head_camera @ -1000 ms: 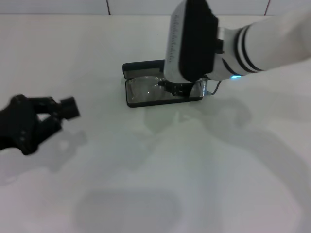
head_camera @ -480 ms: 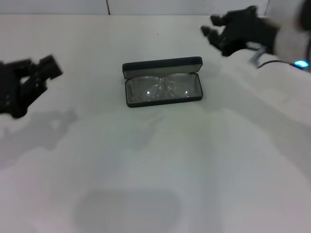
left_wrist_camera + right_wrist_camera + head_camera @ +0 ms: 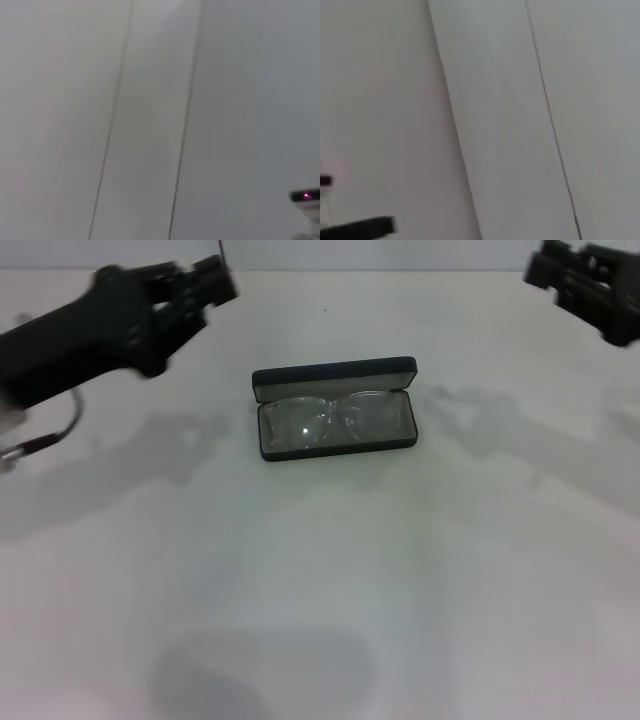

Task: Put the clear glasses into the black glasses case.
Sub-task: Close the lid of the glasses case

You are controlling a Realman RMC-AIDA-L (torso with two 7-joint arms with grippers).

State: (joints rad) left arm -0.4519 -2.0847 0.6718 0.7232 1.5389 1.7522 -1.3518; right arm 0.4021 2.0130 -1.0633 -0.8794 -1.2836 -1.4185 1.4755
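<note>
The black glasses case (image 3: 334, 370) lies open in the middle of the white table, its lid standing up at the back. The clear glasses (image 3: 335, 421) rest inside the case on the light lining, lenses side by side. My left gripper (image 3: 196, 287) hangs raised at the far left, well away from the case. At the far right corner my right gripper (image 3: 562, 270) is also raised and clear of the case. Neither gripper holds anything. Both wrist views show mostly pale surfaces with thin seams.
The white table (image 3: 330, 570) spreads around the case, with arm shadows on both sides of it. A tiled wall edge runs along the back. A small magenta light (image 3: 305, 196) shows in the left wrist view, and a dark bar (image 3: 357, 228) in the right wrist view.
The right gripper has pulled up and away from the case to the far right corner, leaving the glasses inside. The left arm has risen from the near left to the far left.
</note>
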